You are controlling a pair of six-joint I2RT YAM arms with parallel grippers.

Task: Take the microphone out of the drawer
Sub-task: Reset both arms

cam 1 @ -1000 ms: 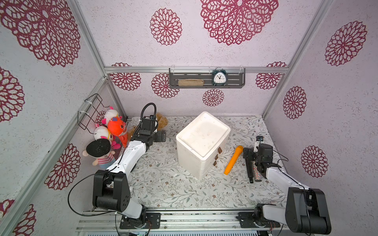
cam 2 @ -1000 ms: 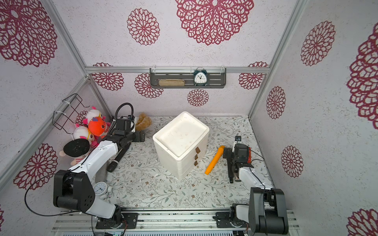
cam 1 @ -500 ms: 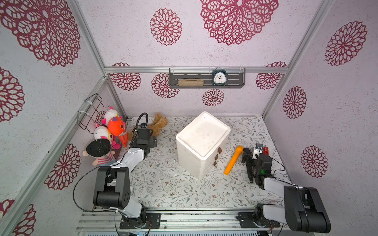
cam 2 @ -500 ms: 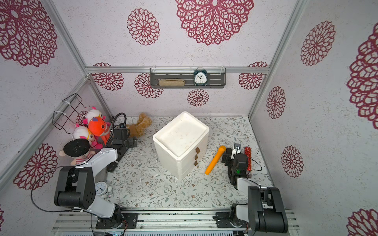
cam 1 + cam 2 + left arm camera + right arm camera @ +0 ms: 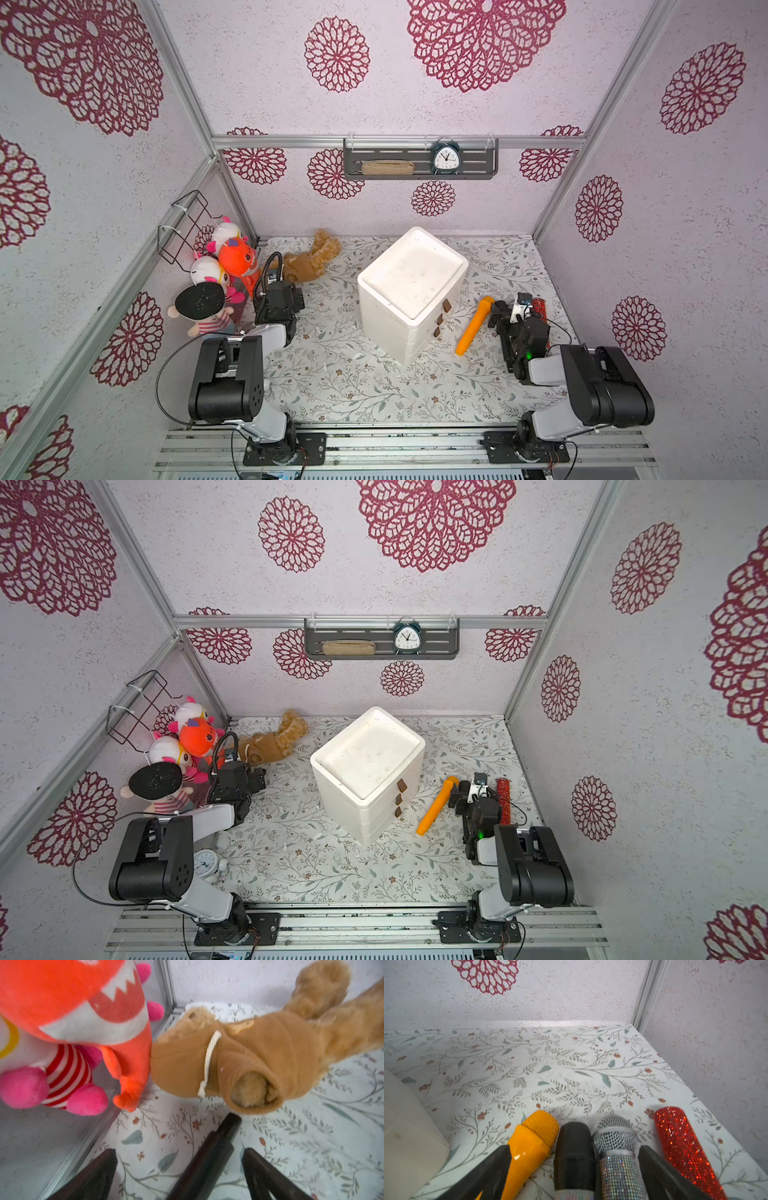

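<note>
The white drawer unit (image 5: 411,286) (image 5: 368,754) stands mid-table with all three brown-handled drawers shut. An orange microphone (image 5: 473,326) (image 5: 436,808) (image 5: 529,1147) lies on the table to its right. My right gripper (image 5: 505,320) (image 5: 465,798) (image 5: 574,1169) rests open beside it. A black microphone (image 5: 574,1155) and a silver glitter one (image 5: 616,1147) lie between its fingers, a red glitter one (image 5: 683,1142) (image 5: 540,307) outside them. My left gripper (image 5: 291,297) (image 5: 253,781) (image 5: 178,1167) is open, low near the brown plush (image 5: 239,1059). A dark rod (image 5: 207,1157) shows between its fingers.
Plush toys (image 5: 232,257) crowd the left wall under a wire basket (image 5: 187,224). The brown plush (image 5: 311,259) lies at the back left. A shelf with a clock (image 5: 445,158) hangs on the back wall. A small alarm clock (image 5: 205,860) sits behind the left arm's base.
The left arm has folded back toward the front rail. The left gripper has drawn away from the brown plush. The red glitter microphone now shows beside the right gripper. The orange microphone has not moved.
</note>
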